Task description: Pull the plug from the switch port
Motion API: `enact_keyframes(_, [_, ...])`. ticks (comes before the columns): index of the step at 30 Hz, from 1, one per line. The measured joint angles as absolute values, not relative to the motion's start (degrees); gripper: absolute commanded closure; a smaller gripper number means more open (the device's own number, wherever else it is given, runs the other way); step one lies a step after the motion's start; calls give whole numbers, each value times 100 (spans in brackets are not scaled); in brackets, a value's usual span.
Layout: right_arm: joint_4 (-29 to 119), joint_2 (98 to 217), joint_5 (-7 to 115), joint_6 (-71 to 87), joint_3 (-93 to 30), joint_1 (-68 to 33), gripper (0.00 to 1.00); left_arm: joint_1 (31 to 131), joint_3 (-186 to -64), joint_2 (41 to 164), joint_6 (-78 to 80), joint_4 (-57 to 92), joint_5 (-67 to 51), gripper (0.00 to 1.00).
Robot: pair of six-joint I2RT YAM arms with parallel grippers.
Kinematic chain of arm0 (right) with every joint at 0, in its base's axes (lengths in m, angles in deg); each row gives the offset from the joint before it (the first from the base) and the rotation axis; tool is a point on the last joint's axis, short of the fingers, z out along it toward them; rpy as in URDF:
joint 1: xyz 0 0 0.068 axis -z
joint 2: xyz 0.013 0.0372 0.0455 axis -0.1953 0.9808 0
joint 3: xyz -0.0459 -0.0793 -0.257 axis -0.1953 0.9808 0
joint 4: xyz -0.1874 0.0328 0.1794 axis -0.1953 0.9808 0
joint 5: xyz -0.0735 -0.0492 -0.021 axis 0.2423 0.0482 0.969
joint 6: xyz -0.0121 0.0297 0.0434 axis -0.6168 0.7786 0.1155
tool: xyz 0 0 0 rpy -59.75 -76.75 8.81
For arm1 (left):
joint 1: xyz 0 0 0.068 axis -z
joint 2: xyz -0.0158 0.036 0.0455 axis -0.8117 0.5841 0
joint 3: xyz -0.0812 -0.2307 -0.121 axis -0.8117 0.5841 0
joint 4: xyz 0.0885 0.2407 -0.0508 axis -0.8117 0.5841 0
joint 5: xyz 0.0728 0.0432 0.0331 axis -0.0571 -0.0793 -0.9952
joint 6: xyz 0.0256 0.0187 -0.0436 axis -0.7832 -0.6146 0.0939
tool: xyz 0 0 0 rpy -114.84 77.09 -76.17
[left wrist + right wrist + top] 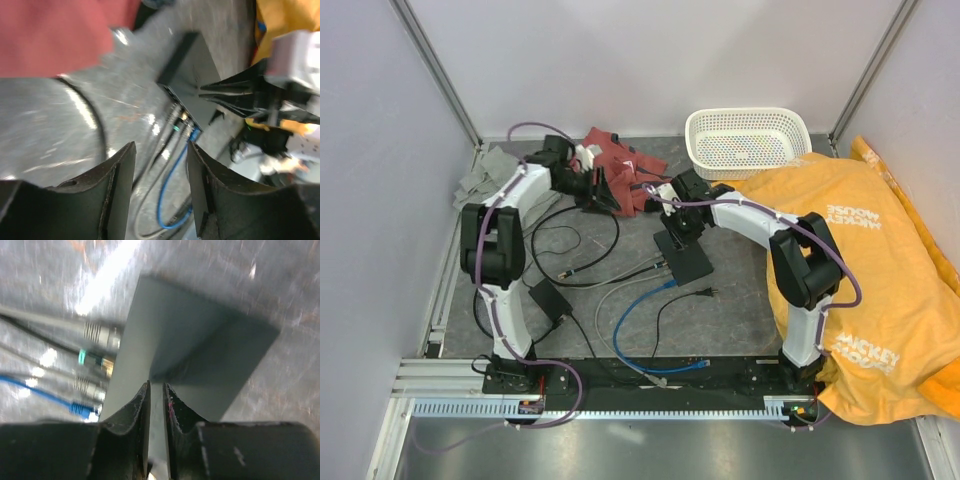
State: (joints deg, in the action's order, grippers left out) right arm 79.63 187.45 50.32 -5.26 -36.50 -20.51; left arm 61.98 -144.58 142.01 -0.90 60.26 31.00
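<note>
The right gripper (157,402) is found with its fingers (137,410) drawn almost together. Only a sliver of gap is left, and nothing is seen pinched in it. The tips are set at the top face of the switch (190,345), on the part nearest that hand; whether contact is made cannot be told. A row of plugs (92,360) is seated along the switch edge to the left of the tips. In order they are a grey-booted one, a green one, a second grey-booted one, and the blue plug (82,408) closest to the hand.

The left gripper (160,185) is held about half open and empty above the table (60,130). From this hand the switch is seen ahead and slightly right, well apart, with its plugged edge turned towards the hand. A blue cable (172,185) is seen in the gap between its fingers (120,195). A red cloth (55,35) is noted ahead and to the left of it
</note>
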Motion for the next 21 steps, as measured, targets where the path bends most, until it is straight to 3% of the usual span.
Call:
enact_keyframes(4, [8157, 18380, 5130, -681, -3357, -2051, 83, 6671, -14126, 14542, 129, 5744, 3376, 46])
enact_keyframes(9, [8291, 18065, 5248, -884, -3053, -2051, 100, 7014, -13719, 14719, 573, 5016, 3426, 46])
enact_keyframes(21, [8262, 18080, 5303, -971, -2771, -2051, 100, 7422, -12983, 14968, 1016, 3694, 3402, 52])
